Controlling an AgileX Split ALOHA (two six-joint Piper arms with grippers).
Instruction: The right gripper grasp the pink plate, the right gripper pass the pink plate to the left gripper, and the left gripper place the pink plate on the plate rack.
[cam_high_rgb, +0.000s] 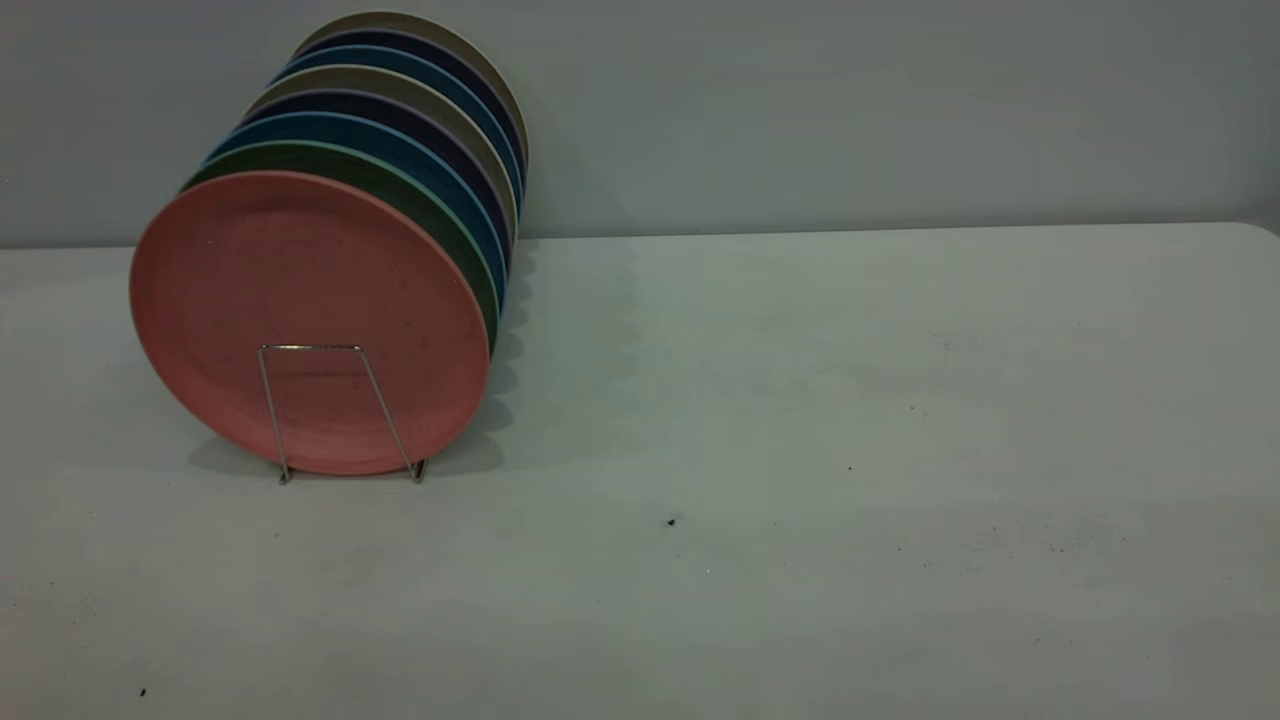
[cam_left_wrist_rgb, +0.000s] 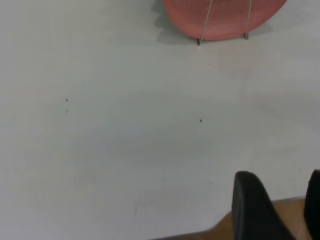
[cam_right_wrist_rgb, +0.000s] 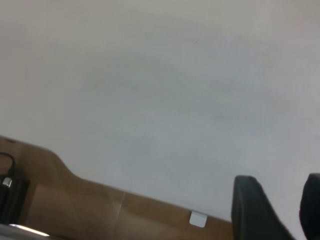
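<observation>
The exterior view is dim and flat, with soft, even light. The pink plate (cam_high_rgb: 300, 290) and the row behind it throw a faint scalloped shadow across the bench (cam_high_rgb: 800, 450) toward the right, plus a darker patch under the plate rack (cam_high_rgb: 340, 410), so the light seems to arrive from the left. Glare is weak: only the rack wire glints. Both wrist views are brighter and paler. The left pincer (cam_left_wrist_rgb: 287, 210) and right pincer (cam_right_wrist_rgb: 282, 210) appear as blurred black shapes, out of focus, while the bench beyond stays fairly sharp.
</observation>
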